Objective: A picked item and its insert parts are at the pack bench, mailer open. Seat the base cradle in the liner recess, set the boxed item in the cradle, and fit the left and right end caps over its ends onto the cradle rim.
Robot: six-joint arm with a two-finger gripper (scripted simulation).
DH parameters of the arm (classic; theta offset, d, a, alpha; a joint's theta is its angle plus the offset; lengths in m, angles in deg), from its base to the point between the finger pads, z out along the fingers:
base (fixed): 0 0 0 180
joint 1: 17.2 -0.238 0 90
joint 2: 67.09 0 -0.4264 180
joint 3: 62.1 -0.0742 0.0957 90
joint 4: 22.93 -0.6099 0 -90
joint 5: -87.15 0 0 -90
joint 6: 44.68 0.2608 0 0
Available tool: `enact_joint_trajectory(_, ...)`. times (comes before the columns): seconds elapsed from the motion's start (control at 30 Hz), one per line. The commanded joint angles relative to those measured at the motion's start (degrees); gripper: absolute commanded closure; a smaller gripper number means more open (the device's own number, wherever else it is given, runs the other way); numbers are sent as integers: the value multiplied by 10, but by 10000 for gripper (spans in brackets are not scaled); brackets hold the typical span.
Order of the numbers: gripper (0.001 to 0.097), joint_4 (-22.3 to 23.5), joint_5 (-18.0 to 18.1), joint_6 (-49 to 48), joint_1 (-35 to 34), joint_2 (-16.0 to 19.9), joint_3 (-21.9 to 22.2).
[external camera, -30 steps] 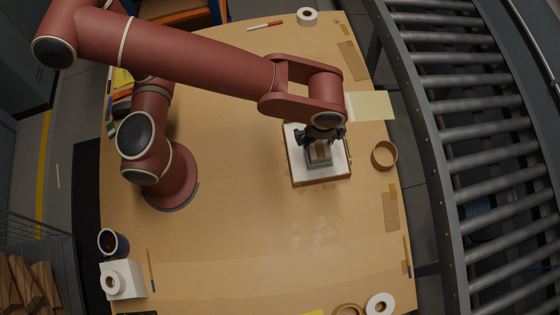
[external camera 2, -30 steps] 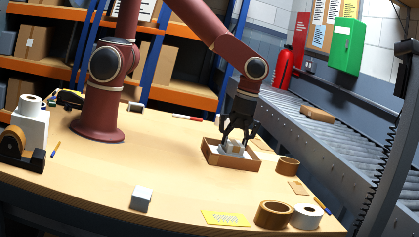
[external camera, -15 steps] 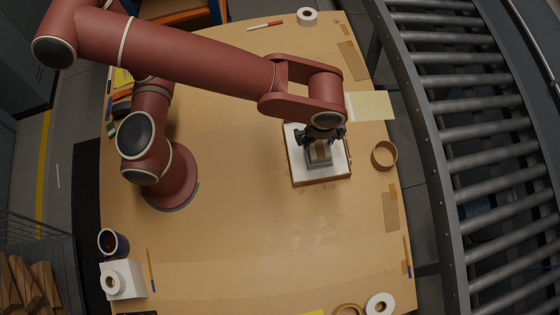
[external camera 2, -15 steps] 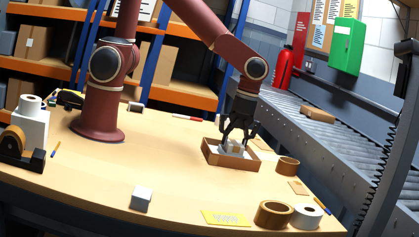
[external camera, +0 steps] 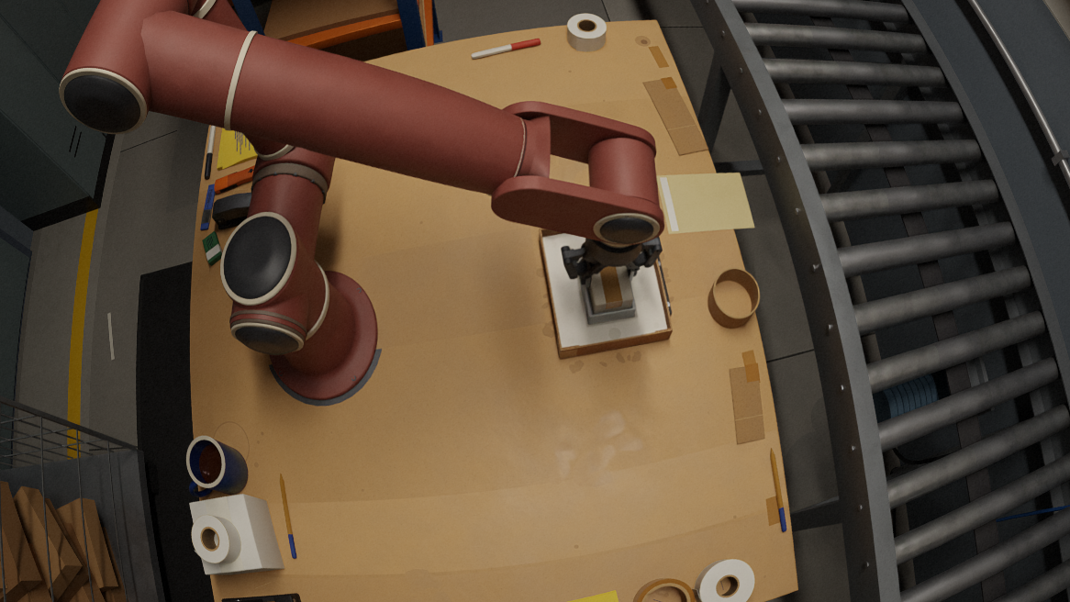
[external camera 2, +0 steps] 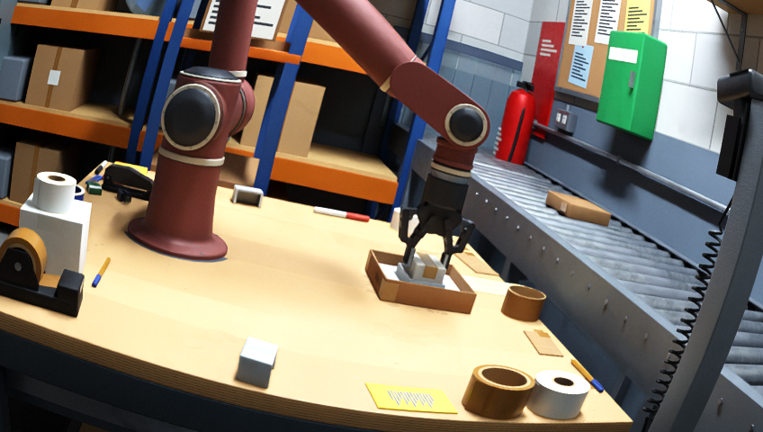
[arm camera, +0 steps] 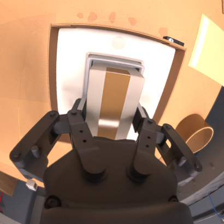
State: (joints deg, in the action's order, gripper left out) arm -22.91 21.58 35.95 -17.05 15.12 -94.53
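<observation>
The grey base cradle (external camera: 610, 313) is mostly hidden under the boxed item and shows only as a rim in the white liner (external camera: 606, 296) of the open mailer (external camera 2: 420, 286). The boxed item (arm camera: 113, 101), pale with a brown tape stripe, sits in the cradle, and my gripper (arm camera: 110, 116) stands over its near end, closed on its sides and still holding it. One white end cap (external camera 2: 257, 362) sits near the bench's front edge. Another small cap (external camera 2: 247, 195) lies behind the arm's base.
The roller conveyor (external camera: 920, 247) curves along the bench's right side. A cardboard ring (external camera: 734, 297) and a yellow sheet (external camera: 707, 202) lie right of the mailer. Tape rolls (external camera 2: 527, 391) sit at the front corner, a dispenser (external camera 2: 32, 275) at the left.
</observation>
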Motion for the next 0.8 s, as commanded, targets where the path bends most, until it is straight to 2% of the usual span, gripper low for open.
enact_joint_trajectory(0.0,351,0,1,0,0,-1,2)
enact_joint_trajectory(0.23,221,0,1,0,0,-1,2)
enact_joint_trajectory(0.77,221,0,0,0,0,-2,2)
